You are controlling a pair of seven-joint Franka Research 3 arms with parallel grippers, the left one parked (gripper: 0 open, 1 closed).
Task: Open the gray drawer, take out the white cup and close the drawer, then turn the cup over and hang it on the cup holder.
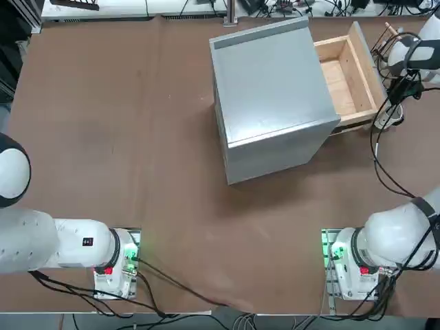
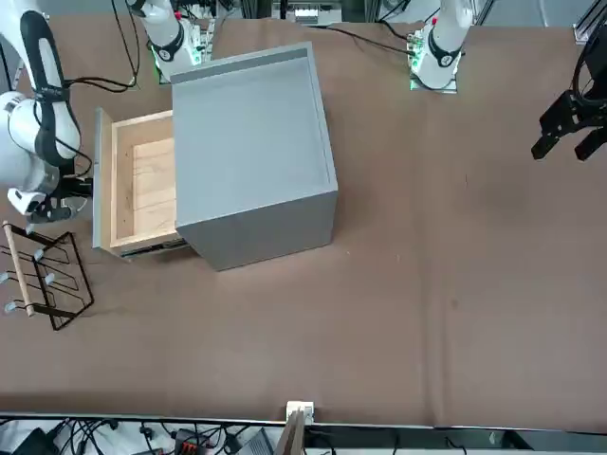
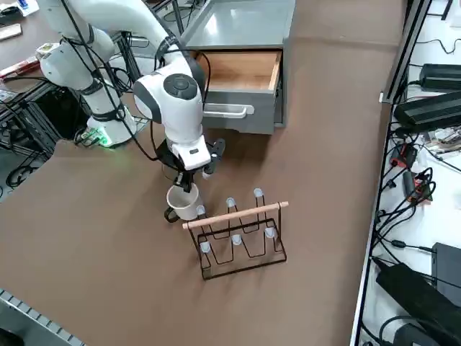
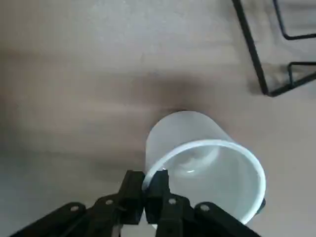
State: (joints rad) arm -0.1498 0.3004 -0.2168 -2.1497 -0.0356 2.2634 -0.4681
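My right gripper (image 3: 189, 184) is shut on the rim of the white cup (image 3: 184, 202), one finger inside and one outside. The cup (image 4: 205, 163) hangs mouth up, slightly tilted, low over the brown table. It sits just beside the cup holder (image 3: 241, 232), a dark wire rack with a pale wooden bar and white-tipped pegs. The gray drawer (image 3: 243, 71) stands pulled out of the gray cabinet (image 1: 271, 96), and its wooden tray (image 1: 347, 75) is empty. From the front, the drawer (image 2: 142, 185) lies behind the cup holder (image 2: 43, 275).
The drawer's gray front with its handle (image 3: 229, 110) juts toward my arm, close behind the gripper. The table edge and cables run along the right side. A wire corner of the holder (image 4: 261, 64) lies close to the cup.
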